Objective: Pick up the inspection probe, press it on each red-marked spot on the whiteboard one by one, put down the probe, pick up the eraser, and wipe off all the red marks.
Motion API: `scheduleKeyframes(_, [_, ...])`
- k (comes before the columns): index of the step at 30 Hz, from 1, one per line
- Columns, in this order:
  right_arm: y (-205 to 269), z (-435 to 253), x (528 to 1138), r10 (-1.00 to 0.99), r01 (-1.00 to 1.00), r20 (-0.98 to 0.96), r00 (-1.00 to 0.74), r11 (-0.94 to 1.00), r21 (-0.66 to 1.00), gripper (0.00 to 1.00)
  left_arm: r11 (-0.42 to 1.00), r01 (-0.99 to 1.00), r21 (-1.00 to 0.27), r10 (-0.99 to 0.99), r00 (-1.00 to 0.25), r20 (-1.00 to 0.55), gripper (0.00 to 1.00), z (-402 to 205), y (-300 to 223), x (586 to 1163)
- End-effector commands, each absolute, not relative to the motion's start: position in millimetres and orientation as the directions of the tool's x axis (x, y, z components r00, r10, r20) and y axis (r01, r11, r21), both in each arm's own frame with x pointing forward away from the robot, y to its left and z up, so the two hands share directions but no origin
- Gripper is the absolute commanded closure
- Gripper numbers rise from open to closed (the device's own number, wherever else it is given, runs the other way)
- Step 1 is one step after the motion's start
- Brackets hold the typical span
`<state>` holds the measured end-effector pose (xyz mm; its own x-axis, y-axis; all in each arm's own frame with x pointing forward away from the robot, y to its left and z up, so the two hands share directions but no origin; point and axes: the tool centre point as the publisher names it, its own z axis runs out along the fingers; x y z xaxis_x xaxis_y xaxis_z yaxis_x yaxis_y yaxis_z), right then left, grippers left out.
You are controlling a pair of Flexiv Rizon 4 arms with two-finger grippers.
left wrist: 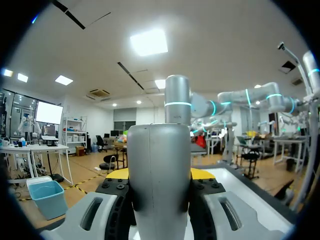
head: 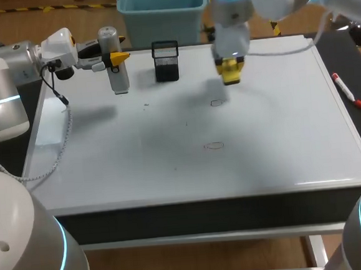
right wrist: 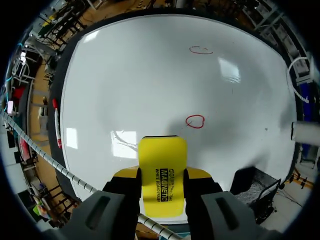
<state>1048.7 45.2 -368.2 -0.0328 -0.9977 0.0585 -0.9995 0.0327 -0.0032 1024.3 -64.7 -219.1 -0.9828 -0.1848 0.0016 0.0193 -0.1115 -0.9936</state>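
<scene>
The right hand [right wrist: 161, 175] clamps the eraser [right wrist: 161, 152]; the left hand [left wrist: 160, 175] clamps the probe [left wrist: 160, 145]. The eraser should go down flat onto the red ring [right wrist: 195, 121] just ahead.

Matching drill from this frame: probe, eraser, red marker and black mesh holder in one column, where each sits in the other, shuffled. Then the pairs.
Things
1. inspection probe
2. eraser
3. red marker
4. black mesh holder

Places
A. lying to the right of the whiteboard, off it
B. gripped by the left gripper
C. standing near the whiteboard's far edge, between the two grippers, touched by neither
D. gripped by the right gripper, above the whiteboard

Pairs: 1-B, 2-D, 3-A, 4-C
</scene>
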Motion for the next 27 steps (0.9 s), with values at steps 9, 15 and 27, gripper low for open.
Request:
scheduleKeyframes(9, [-49,-384,1073,-0.992,-0.991,0.039,-0.122,0.124,0.048,1.0,-0.11,0.018,-0.994,-0.185,-0.983,0.002,1.0,-217,-65,1024])
scheduleKeyframes(15, [-71,-382,1074,-0.992,-0.992,0.043,-0.116,0.117,0.039,1.0,-0.11,0.018,-0.994,-0.185,-0.983,0.002,1.0,-217,-65,1024])
scheduleKeyframes(27, [-96,-376,1067,-0.996,-0.996,0.003,-0.091,0.091,0.005,1.0,-0.11,0.018,-0.994,-0.185,-0.983,0.002,1.0,-217,-65,1024])
